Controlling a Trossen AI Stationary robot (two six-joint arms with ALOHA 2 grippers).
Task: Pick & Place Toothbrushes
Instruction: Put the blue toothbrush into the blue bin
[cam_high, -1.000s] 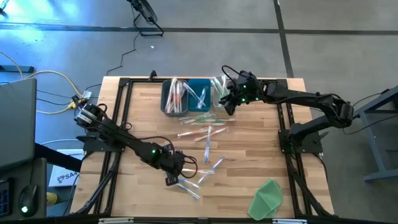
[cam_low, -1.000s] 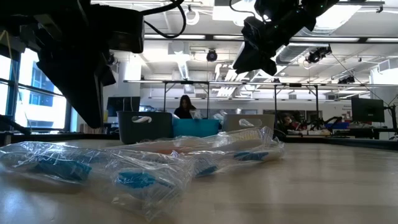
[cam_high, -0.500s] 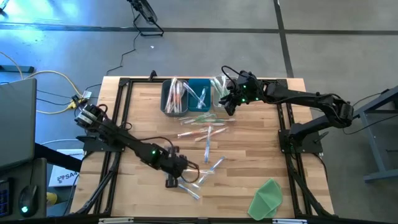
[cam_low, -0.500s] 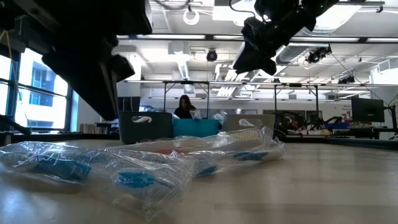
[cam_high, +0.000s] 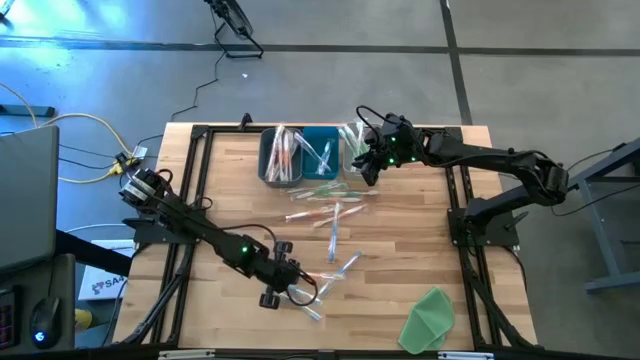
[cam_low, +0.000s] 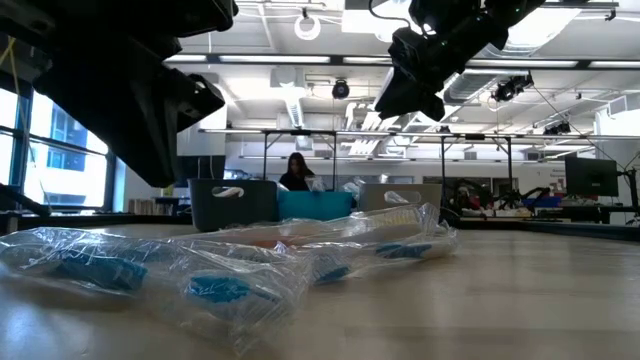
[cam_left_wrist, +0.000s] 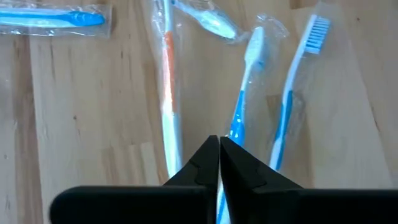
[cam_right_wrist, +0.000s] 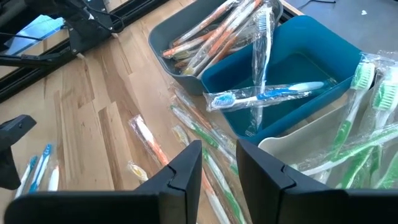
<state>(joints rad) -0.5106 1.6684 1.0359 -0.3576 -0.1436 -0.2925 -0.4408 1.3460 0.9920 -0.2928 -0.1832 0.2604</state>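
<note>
The left pincer (cam_left_wrist: 219, 142) is low over the near part of the wooden counter (cam_high: 400, 260), its two dark fingers pressed tip to tip, clenched with nothing visibly between them. Just past the tips lie wrapped toothbrushes (cam_left_wrist: 239, 112): two light blue ones with white bristle heads side by side, one with an orange-and-white handle beside them, and another blue one apart in its clear sleeve. From above, this pincer (cam_high: 283, 288) sits at the near cluster of clear-wrapped blue brushes (cam_high: 335, 275). Toward the middle of the counter more toothbrushes are scattered, pink/orange and green among them, each thin and stick-like in crinkled clear film. The right pincer (cam_right_wrist: 217, 163) hangs above the far bins with its fingers set apart, released and holding nothing. Below it, a grey bin (cam_right_wrist: 163, 38) is filled with orange-handled brushes, a teal bin (cam_right_wrist: 323, 56) holds blue ones, one lying across and one leaning, and a pale bin (cam_right_wrist: 292, 146) holds green ones. Green and orange brushes lie on the counter in front of these bins. A folded green cloth (cam_high: 430, 317) lies at the near right corner.
</note>
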